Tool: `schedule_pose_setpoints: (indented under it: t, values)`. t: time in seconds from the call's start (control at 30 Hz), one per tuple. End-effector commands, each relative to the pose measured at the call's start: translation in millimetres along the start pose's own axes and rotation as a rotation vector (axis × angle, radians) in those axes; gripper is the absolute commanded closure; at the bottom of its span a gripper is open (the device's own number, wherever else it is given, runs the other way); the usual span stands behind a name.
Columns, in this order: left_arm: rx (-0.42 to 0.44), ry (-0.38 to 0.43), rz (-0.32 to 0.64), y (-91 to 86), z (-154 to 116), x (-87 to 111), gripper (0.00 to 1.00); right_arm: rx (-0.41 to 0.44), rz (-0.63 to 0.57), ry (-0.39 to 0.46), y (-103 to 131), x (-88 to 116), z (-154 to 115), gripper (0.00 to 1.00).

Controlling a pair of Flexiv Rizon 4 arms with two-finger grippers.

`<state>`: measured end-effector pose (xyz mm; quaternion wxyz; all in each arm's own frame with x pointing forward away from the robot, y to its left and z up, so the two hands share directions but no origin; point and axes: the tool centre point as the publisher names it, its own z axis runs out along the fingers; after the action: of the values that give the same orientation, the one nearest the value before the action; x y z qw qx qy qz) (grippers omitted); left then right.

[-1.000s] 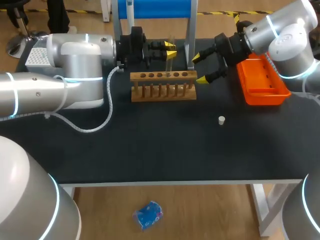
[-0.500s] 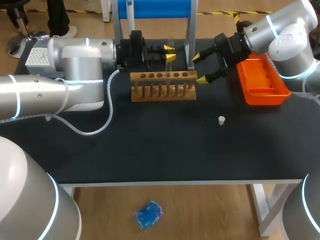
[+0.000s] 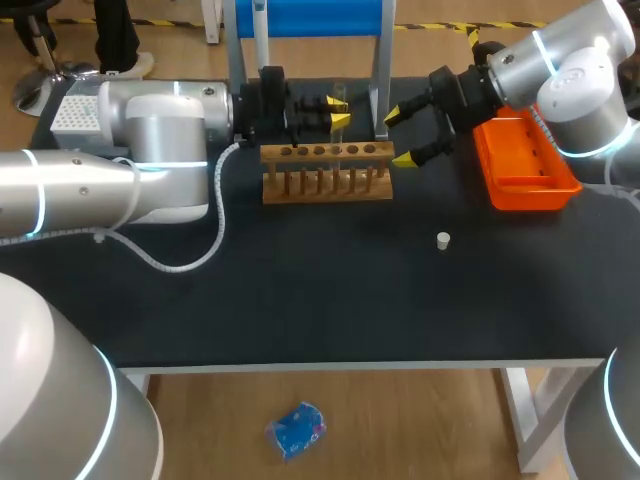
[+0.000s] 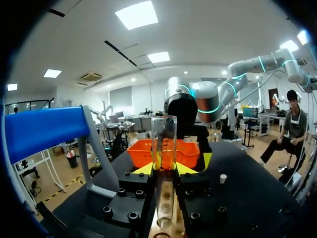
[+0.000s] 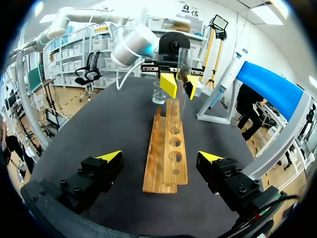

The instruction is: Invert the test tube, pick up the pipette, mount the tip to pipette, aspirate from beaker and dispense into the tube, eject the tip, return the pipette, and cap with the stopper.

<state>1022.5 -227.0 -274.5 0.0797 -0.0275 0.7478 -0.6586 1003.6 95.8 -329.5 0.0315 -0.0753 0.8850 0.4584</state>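
My left gripper (image 3: 337, 110) is shut on a clear test tube (image 3: 341, 100), held upright over the wooden rack (image 3: 327, 172). In the left wrist view the test tube (image 4: 164, 144) stands between the yellow tips of that gripper (image 4: 164, 169), open end up; whether its lower end sits in a rack hole I cannot tell. My right gripper (image 3: 402, 135) stands open at the rack's right end with nothing in it. In the right wrist view this gripper (image 5: 161, 157) straddles the near end of the rack (image 5: 166, 148), and the tube (image 5: 183, 62) is near the rack's middle. A glass beaker (image 5: 158, 92) stands beyond it.
An orange tray (image 3: 525, 165) sits at the right, under my right arm. A small white stopper (image 3: 443, 239) lies on the black table in front of the rack. The blue pipette stand (image 3: 310, 18) rises behind the rack, and a white tip box (image 3: 75, 115) is at the back left.
My left gripper has shifted slightly with the tube, a little lower toward the rack. The right arm has not moved.
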Motion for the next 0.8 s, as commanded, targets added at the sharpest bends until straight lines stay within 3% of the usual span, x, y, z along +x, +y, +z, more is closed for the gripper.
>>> schedule_pose_setpoints:
  t: [0.03,0.8]
  values:
    - [0.002,0.012,-0.006,4.9,2,-4.8,1.0,0.0,-0.001,0.004,-1,-2,0,0.0]
    - [-0.007,0.01,-0.039,22.1,2,-5.5,1.0,0.0,-0.001,0.004,-1,-2,0,0.0]
